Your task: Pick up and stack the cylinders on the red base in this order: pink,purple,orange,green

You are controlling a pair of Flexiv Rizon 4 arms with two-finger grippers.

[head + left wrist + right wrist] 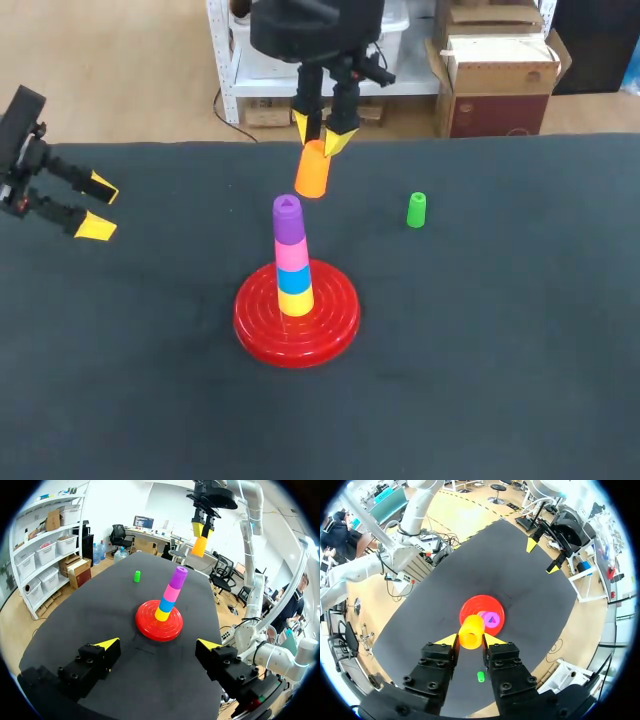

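Note:
On the red base [297,322] stands a stack of cylinders: yellow and blue low down, then pink [292,254], with purple [288,217] on top. High over the table, behind the stack, my right gripper [326,140] is shut on the orange cylinder [313,169]; the right wrist view shows the orange cylinder [471,632] between the fingers, with the base [475,609] and purple top [492,620] below. The green cylinder [417,209] stands upright on the table to the right of the stack. My left gripper [97,207] is open at the table's left edge, holding nothing.
The black table [500,350] spreads wide around the base. In the left wrist view the base [159,628] lies ahead of the open fingers, the green cylinder [137,576] farther off.

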